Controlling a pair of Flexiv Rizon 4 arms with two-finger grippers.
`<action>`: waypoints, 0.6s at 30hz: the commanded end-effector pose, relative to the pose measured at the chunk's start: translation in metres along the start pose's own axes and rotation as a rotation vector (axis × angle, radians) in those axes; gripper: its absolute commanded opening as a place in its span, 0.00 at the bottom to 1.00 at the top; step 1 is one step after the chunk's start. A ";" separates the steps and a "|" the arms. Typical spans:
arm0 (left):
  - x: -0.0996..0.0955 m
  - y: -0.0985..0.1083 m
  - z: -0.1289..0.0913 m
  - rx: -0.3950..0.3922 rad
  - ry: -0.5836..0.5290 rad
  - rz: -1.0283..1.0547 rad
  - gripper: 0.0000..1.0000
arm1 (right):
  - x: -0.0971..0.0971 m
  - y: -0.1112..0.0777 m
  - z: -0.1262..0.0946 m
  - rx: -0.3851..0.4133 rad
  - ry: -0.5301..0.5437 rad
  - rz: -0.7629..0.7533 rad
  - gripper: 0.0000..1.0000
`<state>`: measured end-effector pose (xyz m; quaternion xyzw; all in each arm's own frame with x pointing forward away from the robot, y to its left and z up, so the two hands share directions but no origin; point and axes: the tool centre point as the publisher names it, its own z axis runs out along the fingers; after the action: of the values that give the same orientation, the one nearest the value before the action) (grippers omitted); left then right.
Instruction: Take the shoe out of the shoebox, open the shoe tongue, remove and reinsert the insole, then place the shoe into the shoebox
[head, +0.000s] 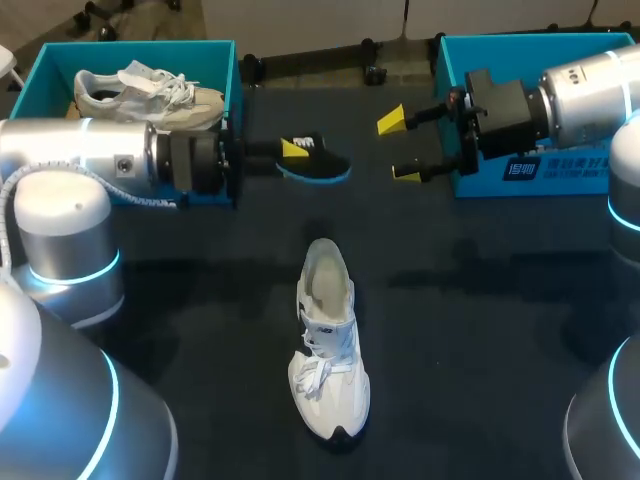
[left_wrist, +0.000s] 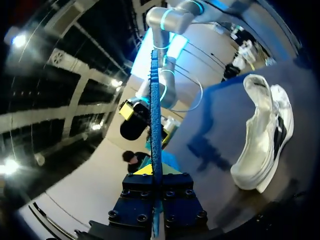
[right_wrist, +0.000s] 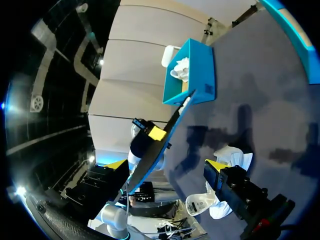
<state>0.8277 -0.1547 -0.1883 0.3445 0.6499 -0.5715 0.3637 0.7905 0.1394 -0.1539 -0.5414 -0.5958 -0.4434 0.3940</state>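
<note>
wide dark table (head: 480, 330) here, and the shoe (head: 328, 350) stands alone in the middle of it, bare tabletop open on both its flanks and on its toe side. beyond its heel there is more open room before anything hangs overhead.

the shoe sits upright on its sole, long axis running from the robot's side toward the far edge, toe nearest the robot, mouth open at the heel end, laces loose over the forefoot. from the left wrist it (left_wrist: 265, 135) lies off to the side of the fingers, hollow showing.

past the shoe's heel, the insole (head: 318, 163) hangs above the table, black with a blue edge, lying crosswise to the shoe's axis. the left gripper (head: 295, 150) is clamped on the middle of its long side; its own camera sees the insole (left_wrist: 156, 115) edge-on, sticking straight out between the fingers.

further beyond the heel and to the right, the right gripper (head: 400, 146) has its yellow tips spread wide with nothing held, apart from the insole's free side.

far from the shoe on the left, the left shoebox (head: 140, 46) holds a second shoe (head: 150, 92); far on the right, the right shoebox (head: 530, 42) sits behind the right arm.
</note>
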 end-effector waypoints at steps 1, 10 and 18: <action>0.004 -0.009 -0.005 -0.017 -0.075 0.125 0.00 | 0.000 0.000 0.001 -0.002 0.000 0.000 1.00; 0.000 -0.005 -0.004 -0.042 -0.135 0.304 0.00 | 0.000 0.000 0.001 -0.002 0.000 0.000 1.00; -0.005 -0.006 0.005 -0.063 -0.135 0.442 0.00 | 0.000 0.000 0.001 -0.002 0.000 0.000 1.00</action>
<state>0.8244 -0.1538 -0.1814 0.4241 0.5517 -0.4865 0.5283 0.7905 0.1398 -0.1542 -0.5414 -0.5958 -0.4436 0.3939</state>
